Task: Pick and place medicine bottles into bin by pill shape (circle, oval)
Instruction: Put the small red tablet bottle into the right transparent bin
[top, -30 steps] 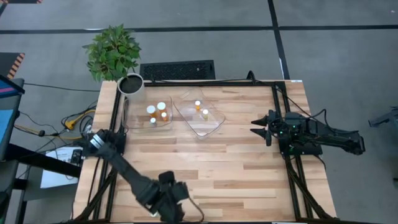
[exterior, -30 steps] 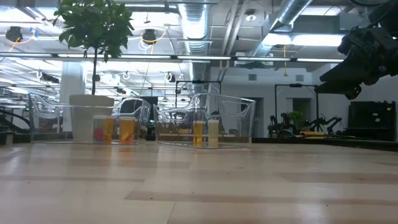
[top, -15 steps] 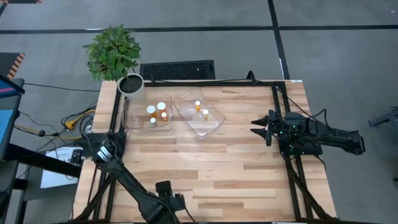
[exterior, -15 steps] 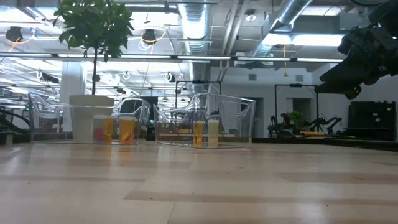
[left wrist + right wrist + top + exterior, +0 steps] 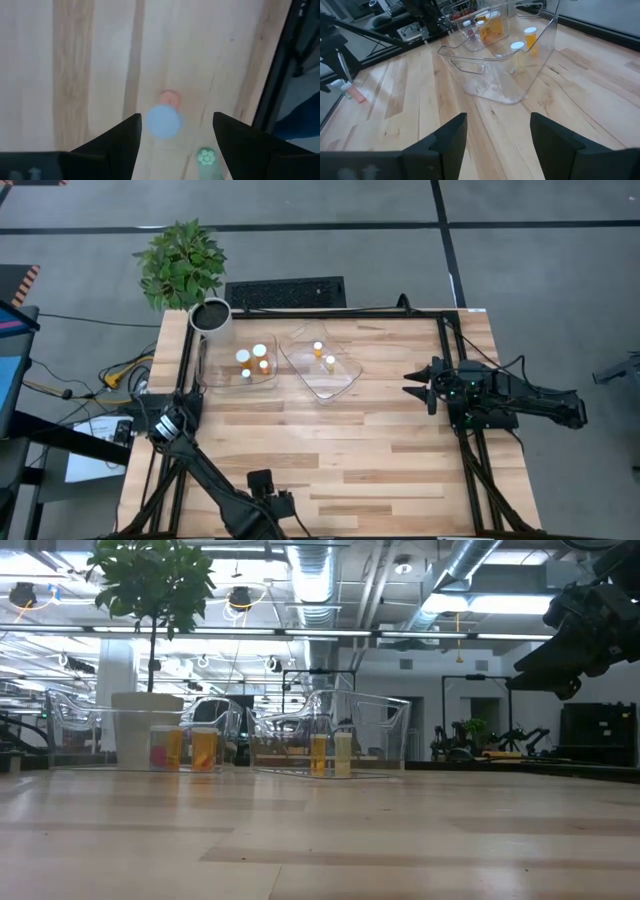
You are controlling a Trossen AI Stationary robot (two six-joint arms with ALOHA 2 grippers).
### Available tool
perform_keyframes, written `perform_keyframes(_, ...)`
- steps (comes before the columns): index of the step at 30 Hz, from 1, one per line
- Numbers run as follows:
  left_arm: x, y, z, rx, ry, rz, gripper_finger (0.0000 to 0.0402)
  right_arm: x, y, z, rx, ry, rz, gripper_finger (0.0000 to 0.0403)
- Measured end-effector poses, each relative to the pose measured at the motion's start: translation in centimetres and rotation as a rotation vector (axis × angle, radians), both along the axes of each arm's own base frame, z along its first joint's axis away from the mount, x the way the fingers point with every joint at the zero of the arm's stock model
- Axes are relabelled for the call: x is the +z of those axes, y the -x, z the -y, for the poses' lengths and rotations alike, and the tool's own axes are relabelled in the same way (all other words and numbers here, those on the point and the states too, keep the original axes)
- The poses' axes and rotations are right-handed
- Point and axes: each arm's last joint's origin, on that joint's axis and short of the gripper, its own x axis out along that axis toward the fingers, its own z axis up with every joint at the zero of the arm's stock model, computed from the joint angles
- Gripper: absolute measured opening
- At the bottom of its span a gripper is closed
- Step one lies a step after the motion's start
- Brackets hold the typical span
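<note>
Two clear tubs stand at the far middle of the table. The left tub (image 5: 240, 362) holds several amber bottles with white caps (image 5: 259, 352). The right tub (image 5: 322, 365) holds two (image 5: 318, 348). One small bottle with a pale cap and pinkish body (image 5: 350, 92) stands on the table by its near edge. It shows blurred in the left wrist view (image 5: 163, 120), below and between the fingers of my left gripper (image 5: 177, 131), which is open above it and apart from it (image 5: 262, 480). My right gripper (image 5: 410, 385) is open and empty, raised over the table's right side (image 5: 565, 680).
A white plant pot with a green plant (image 5: 210, 318) stands at the table's far left corner, next to the left tub. A black grille (image 5: 285, 292) lies on the floor behind the table. Black frame rails (image 5: 447, 360) run along the table's sides. Bare wood lies between tubs and near edge.
My left arm has folded lower, and its gripper has gone down toward the table by the near edge, then held nearly still. The tubs, the bottles and my right arm have not moved.
</note>
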Motion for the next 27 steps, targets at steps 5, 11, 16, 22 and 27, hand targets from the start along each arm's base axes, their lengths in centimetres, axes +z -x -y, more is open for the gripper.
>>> perform_keyframes(5, 0.02, 0.5, -0.44, -0.003, -0.061, -0.036, 0.0241, 0.0, 0.0, 0.0, 0.0, 0.0, 0.0, 0.0225)
perform_keyframes(11, 0.03, 0.34, -0.3, -0.039, -0.049, -0.026, 0.0241, 0.0, 0.0, 0.0, 0.0, 0.0, 0.0, 0.0225)
perform_keyframes(16, 0.03, 0.39, -0.24, -0.038, -0.047, -0.025, 0.0241, 0.0, 0.0, 0.0, 0.0, 0.0, 0.0, 0.0225)
perform_keyframes(22, 0.04, 0.44, -0.2, -0.048, -0.043, -0.032, 0.0241, 0.0, 0.0, 0.0, 0.0, 0.0, 0.0, 0.0225)
perform_keyframes(27, 0.05, 0.44, -0.2, -0.068, -0.045, -0.034, 0.0241, 0.0, 0.0, 0.0, 0.0, 0.0, 0.0, 0.0225)
